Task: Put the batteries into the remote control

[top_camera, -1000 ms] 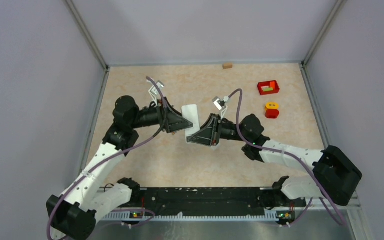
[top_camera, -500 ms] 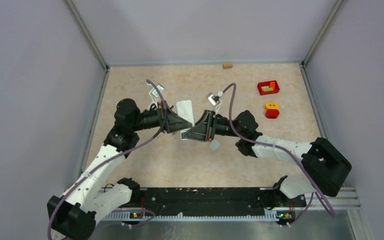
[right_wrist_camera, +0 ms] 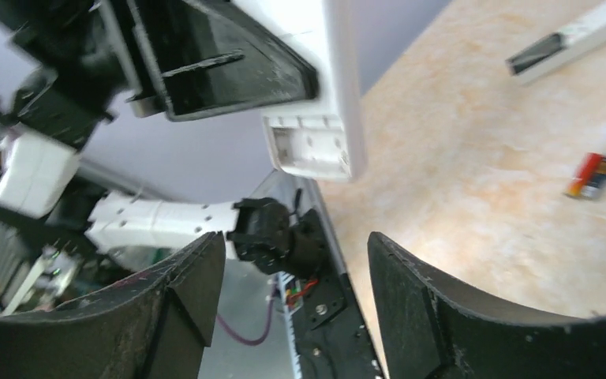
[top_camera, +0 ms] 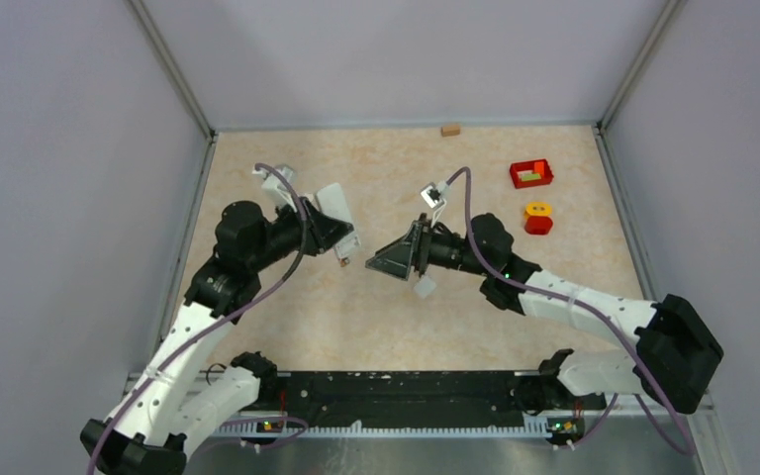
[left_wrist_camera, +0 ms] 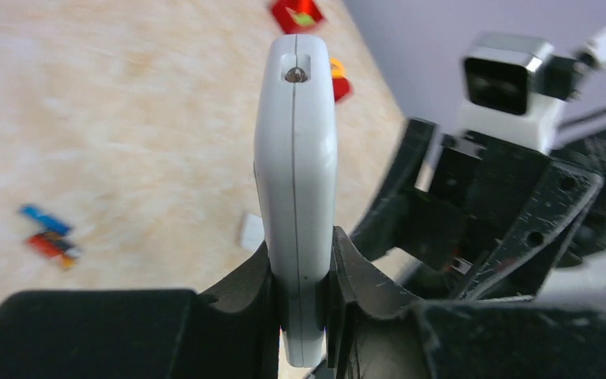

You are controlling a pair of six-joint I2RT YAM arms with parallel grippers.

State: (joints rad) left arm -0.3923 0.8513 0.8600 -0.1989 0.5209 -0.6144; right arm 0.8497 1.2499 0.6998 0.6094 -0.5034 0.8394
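Handover looks done. A second ago both tools met at the remote control (left_wrist_camera: 295, 158) over the middle of the surface (top_camera: 356, 332). Now the right tool (right_wrist_camera: 296, 237) has let go, and the left tool (left_wrist_camera: 301, 249) has drawn the remote toward its own side, clear of the surface.

- Left tool: pressed in on the remote's two broad faces, pinching it edge-on near one end.
- Right tool: spread wide, empty, touching nothing.
- Batteries (right_wrist_camera: 600, 170): red and blue, lying on the surface, well apart from the remote.
- Small white piece (top_camera: 423, 287) lies under the right arm.

Judgement: remote secured, no battery fetched yet.
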